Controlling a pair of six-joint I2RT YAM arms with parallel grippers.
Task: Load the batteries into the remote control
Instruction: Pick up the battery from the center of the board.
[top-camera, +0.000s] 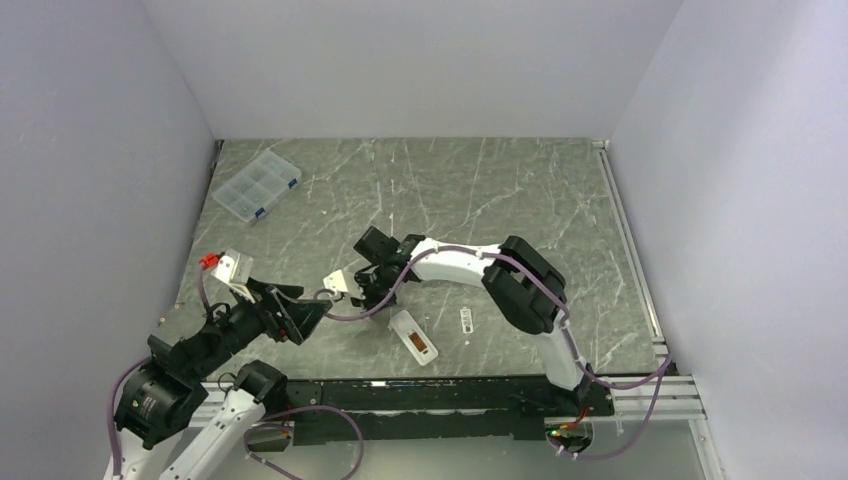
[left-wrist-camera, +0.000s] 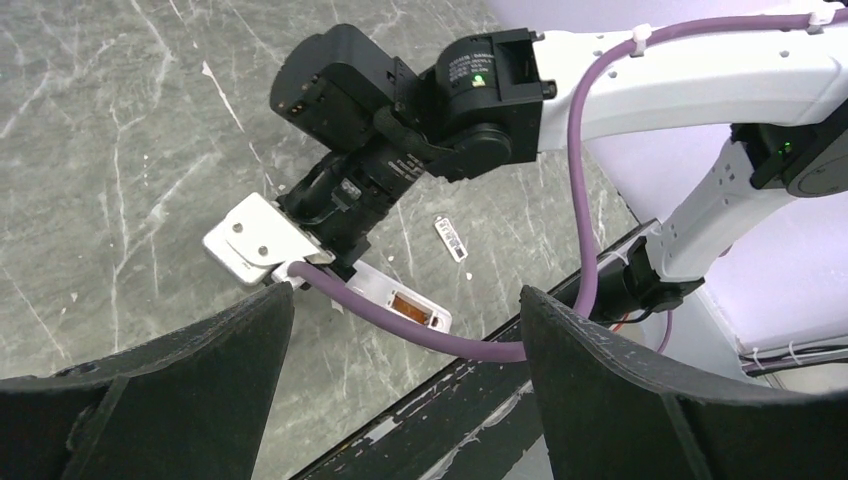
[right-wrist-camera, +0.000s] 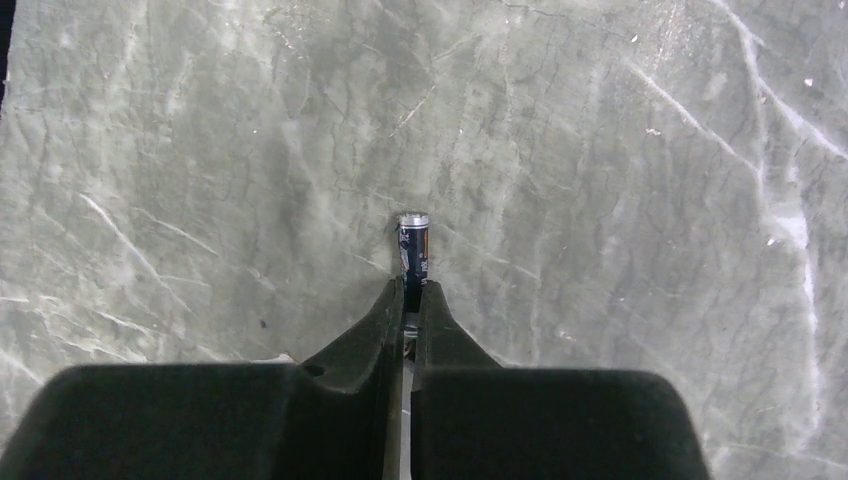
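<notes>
The white remote control (top-camera: 413, 337) lies back up near the front edge, its reddish-brown battery recess (left-wrist-camera: 405, 303) open and empty. My right gripper (right-wrist-camera: 412, 290) is shut on one dark, slim battery (right-wrist-camera: 413, 248), which sticks out past the fingertips just above the table. In the top view that gripper (top-camera: 368, 298) is just left of the remote's far end. My left gripper (left-wrist-camera: 405, 292) is open and empty. It sits left of the remote in the top view (top-camera: 303, 316) and faces it. The second battery is out of view.
A small white flat cover piece (top-camera: 466, 320) lies right of the remote. A clear compartment box with blue clips (top-camera: 257, 185) stands at the back left. The right arm's purple cable (left-wrist-camera: 440, 340) loops beyond the remote. The black front rail (top-camera: 450, 392) runs along the near edge.
</notes>
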